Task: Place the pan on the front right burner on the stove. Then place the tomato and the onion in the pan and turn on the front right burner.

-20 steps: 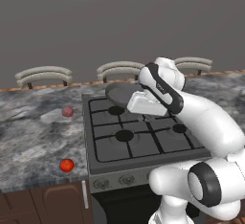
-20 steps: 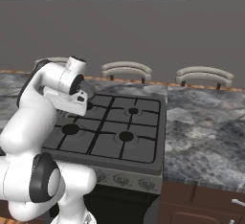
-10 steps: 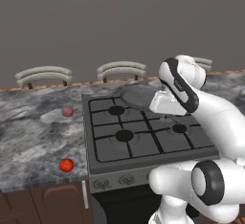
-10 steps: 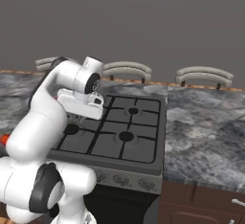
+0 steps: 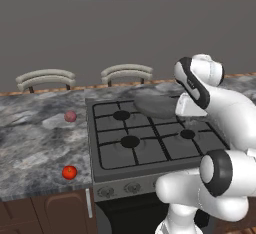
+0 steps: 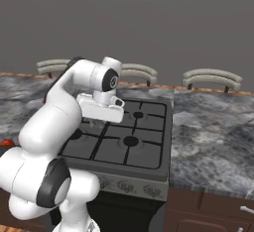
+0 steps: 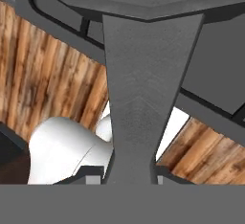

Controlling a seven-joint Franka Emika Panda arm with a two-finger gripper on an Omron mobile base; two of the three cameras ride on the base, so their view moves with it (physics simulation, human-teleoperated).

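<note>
Gripper (image 5: 184,114) clamped on pan (image 5: 155,105) handle, pan carried above stove (image 5: 150,138) rear grates, body reaching leftward from gripper. Left to right: tomato (image 5: 69,172) and onion (image 5: 70,116) on bench (image 5: 35,143); pan aloft; front right burner (image 5: 187,134) nearer and lower, just below gripper. Handle axis straight along gripper in hand view.

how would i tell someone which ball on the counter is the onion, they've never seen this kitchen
Start at the stove and look at the marbled grey counter to its left, in the left base view. Two small balls lie there, well apart. The onion is the one farther back, near the stove's rear corner: dull pinkish-purple, whereas the tomato near the front edge is glossy bright red.
</note>
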